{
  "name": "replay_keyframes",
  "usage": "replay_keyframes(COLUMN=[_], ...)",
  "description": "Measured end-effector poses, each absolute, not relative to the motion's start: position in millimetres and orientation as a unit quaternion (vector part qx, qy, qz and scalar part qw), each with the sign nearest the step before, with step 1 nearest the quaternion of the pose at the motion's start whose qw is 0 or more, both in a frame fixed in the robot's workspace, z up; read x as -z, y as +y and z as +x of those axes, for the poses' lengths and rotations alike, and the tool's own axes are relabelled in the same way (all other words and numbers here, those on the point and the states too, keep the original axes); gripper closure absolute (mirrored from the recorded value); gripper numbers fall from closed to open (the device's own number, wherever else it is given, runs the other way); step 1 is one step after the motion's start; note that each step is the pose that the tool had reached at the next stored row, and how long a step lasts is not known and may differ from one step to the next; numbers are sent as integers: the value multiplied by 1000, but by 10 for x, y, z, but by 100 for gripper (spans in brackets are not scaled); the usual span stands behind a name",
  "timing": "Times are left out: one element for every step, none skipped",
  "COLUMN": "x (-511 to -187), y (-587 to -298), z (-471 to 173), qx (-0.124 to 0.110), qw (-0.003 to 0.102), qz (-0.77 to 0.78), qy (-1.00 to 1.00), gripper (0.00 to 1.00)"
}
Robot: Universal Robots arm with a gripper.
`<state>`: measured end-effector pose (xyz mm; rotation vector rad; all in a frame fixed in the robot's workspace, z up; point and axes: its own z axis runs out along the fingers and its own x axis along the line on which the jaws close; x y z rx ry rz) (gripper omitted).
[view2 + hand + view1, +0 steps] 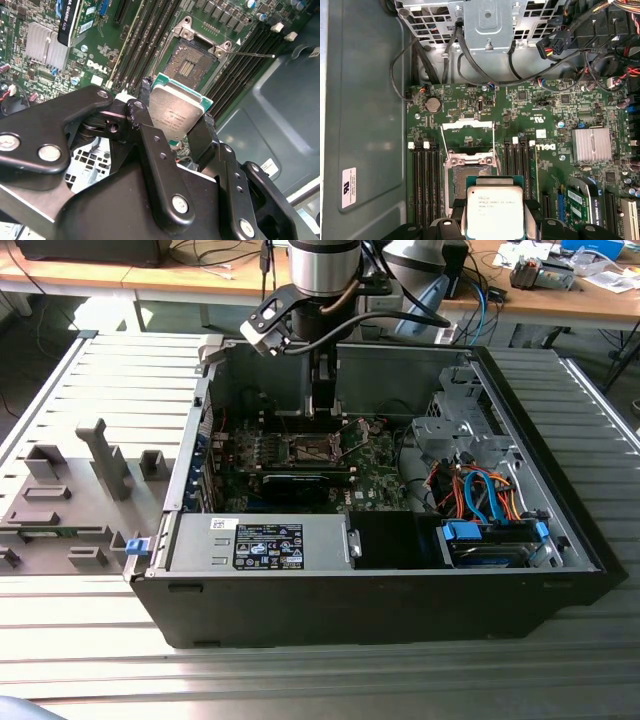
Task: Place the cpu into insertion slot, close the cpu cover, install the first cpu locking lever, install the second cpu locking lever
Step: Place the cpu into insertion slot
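Note:
My gripper (176, 102) is shut on the cpu (172, 117), a small square chip with a silver top, gripped by two opposite edges between the black fingers (204, 134). In the first wrist view the cpu (495, 215) hangs above the green board, just off the insertion slot (465, 177) and covering part of it. The slot (192, 60) lies bare, its brownish contact field showing inside a metal rim. The cpu cover (468, 125) stands raised at the slot's far edge, with thin wire levers beside it. In the exterior view the gripper (322, 415) is down inside the open case, above the slot (312, 448).
Long black memory slots (425, 180) flank the slot on both sides. A black graphics card (295, 483), a finned heatsink (591, 145), the power supply (260, 540) and a drive cage with blue and orange cables (490, 530) fill the case. Grey fixtures (70, 500) sit on the exterior view's left.

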<state>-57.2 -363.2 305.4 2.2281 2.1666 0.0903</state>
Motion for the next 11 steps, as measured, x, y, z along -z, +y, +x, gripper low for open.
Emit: replay_keyframes(x=[-3053,-3052,-3051,-3050,-3049,-3048,-3048,-3047,-3046,-3044,-3042], y=[-3629,-3625,-3623,-3622,-3620,-3620,-3620,-3620,-3620,-3620,-3620], z=[-572,-572,-572,-572,-572,-572,-572,-572,-572,-572,-572], qx=[-29,-29,-29,-29,-29,-29,-29,-29,-29,-29,-29], qw=[16,16,16,16,16,16,16,16,16,16,16], qz=[714,711,709,707,704,703,703,703,703,703,703], qy=[699,702,704,706,709,710,710,710,711,711,711], gripper=[46,46,46,46,46,46,46,46,46,46,46])
